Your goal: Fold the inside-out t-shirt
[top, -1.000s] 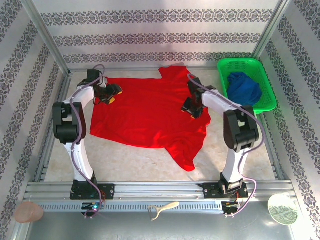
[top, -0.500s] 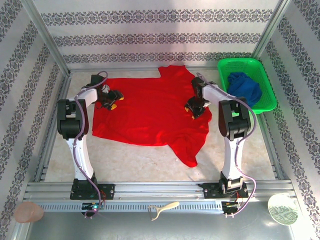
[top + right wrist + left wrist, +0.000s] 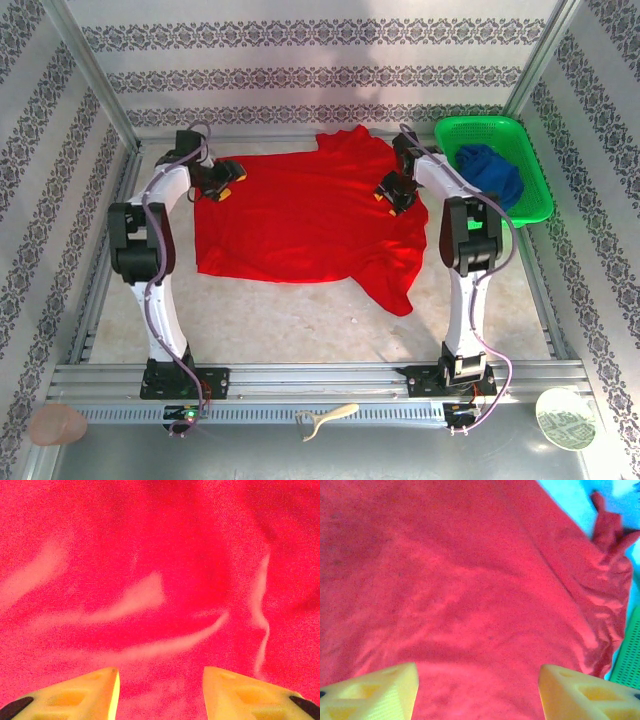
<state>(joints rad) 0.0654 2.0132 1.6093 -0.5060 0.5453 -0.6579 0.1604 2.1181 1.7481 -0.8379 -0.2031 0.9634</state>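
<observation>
Overhead view of a pale table (image 3: 300, 320) walled with patterned panels, two white robot arms reaching away from the near edge. At far left, the left gripper (image 3: 228, 186) sits low over the far left corner of the inside-out t-shirt (image 3: 310, 215); its wrist camera shows the yellow fingertips (image 3: 370, 695) spread wide, plain red cloth (image 3: 470, 580) lying flat between and beyond them, so this left gripper (image 3: 477, 695) is released and pinching nothing. The t-shirt lies spread across the far middle of the table, plain red side up with no print visible, one sleeve poking toward the back wall and another flap of cloth trailing toward the near right. Its body looks mostly smooth, which suggests it is being laid out flat ahead of a first fold. Further right, the right gripper (image 3: 390, 198) hangs over the shirt's far right part, roughly level with the left one, likely so both can take matching edges together; seen from the wrist, the right gripper (image 3: 160, 690) has its jaws apart over lightly wrinkled red fabric (image 3: 160, 580), gripping nothing. At far right, a green plastic basket (image 3: 490, 121) holds a crumpled dark blue garment (image 3: 488, 175), kept just clear of the shirt
</observation>
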